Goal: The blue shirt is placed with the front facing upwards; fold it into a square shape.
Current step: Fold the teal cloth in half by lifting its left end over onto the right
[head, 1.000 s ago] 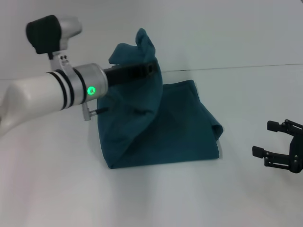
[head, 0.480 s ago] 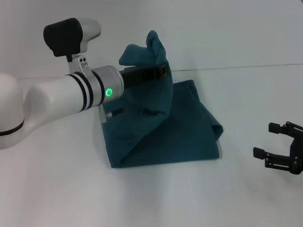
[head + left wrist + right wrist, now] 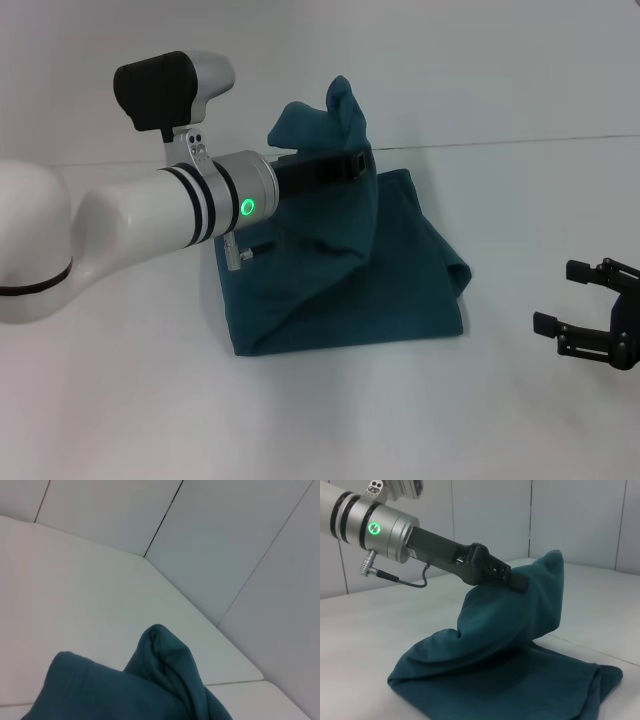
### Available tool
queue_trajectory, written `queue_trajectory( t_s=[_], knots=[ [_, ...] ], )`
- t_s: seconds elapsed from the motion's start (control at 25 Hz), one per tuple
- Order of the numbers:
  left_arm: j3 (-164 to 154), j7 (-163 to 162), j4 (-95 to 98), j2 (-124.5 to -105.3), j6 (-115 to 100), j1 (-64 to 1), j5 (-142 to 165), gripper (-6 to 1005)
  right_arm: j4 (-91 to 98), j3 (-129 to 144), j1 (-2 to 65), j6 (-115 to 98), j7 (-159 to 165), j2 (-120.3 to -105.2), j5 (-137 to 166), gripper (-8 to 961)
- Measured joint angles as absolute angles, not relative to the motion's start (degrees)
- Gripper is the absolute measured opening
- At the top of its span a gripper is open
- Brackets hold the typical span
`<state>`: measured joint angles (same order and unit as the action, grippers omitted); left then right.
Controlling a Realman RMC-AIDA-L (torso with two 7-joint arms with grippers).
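Your left end effector (image 3: 365,163), clenched on the blue shirt (image 3: 400,270), has carried its raised fold rightward toward frame centre — fold half done.

The left arm reaches across toward two o'clock, its left gripper (image 3: 362,160) raised and clamped on a fold of cloth, while the right gripper (image 3: 575,300) sits parked at four o'clock, fingers spread.

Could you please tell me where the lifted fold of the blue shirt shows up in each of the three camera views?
Head view: lifted fold of the blue shirt, upper centre, held by the left gripper.
Left wrist view: bottom centre, before the white wall.
Right wrist view: right of centre, at the gripper's tip.
Shared landmark: the fold's peaked tip.
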<state>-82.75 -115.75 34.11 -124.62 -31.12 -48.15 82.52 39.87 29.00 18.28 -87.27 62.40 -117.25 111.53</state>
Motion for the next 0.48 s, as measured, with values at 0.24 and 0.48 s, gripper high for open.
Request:
queue_trajectory(
  t_s=[0.24,0.48],
  knots=[
    [-84.3,-115.3,33.9,-124.62,-29.7,-48.4,80.8,96,39.8,29.0,18.2,-87.3,62.4,-117.25,111.5,916],
    [-85.4,-115.2,33.7,-124.62,-29.3,-49.0,79.4,95,39.9,29.5,18.2,-87.1,62.5,-117.07,111.6,916]
  ],
)
